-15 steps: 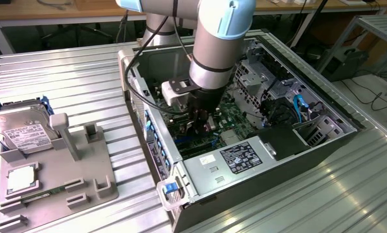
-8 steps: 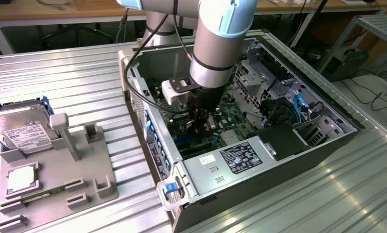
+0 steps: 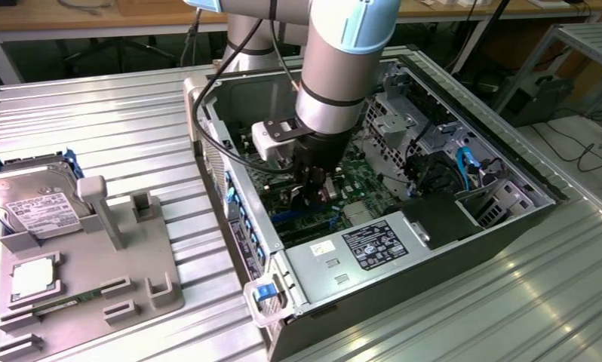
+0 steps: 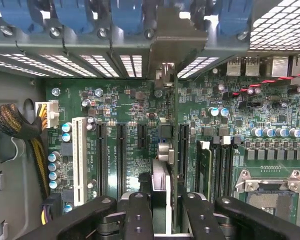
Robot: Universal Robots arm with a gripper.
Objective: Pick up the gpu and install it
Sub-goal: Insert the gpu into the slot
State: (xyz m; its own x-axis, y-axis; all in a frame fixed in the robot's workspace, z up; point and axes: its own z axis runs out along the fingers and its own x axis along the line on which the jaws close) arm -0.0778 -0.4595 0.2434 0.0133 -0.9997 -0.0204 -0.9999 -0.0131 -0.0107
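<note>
A: Across the ribbed metal table (image 3: 99,113), what is seen, from the biggest thing down?

B: An open computer case (image 3: 382,226) is seen lying on its side, with the arm (image 3: 336,68) reaching down into it. At the exterior view's left a grey holder tray (image 3: 130,256) is set on the table, and a silver hard drive (image 3: 29,207) with a white label is propped in it.

A: And inside the case?

B: The green main board (image 4: 130,115) is laid out flat, with a white slot (image 4: 80,160) and several black slots (image 4: 121,155) side by side. Blue clips (image 4: 125,15) are lined along the case's rear wall, above the slotted vents. An empty processor socket (image 4: 270,192) is seen near the memory slots.

A: Where is the gpu?

B: The gpu (image 4: 174,145) is held edge-on over the board, standing upright between the black slots, its metal bracket (image 4: 174,40) up against the rear wall among the blue clips.

A: How is the claw set?

B: The gripper (image 4: 160,210) is pinched on the card's near edge, one finger (image 4: 137,215) on each side
</note>
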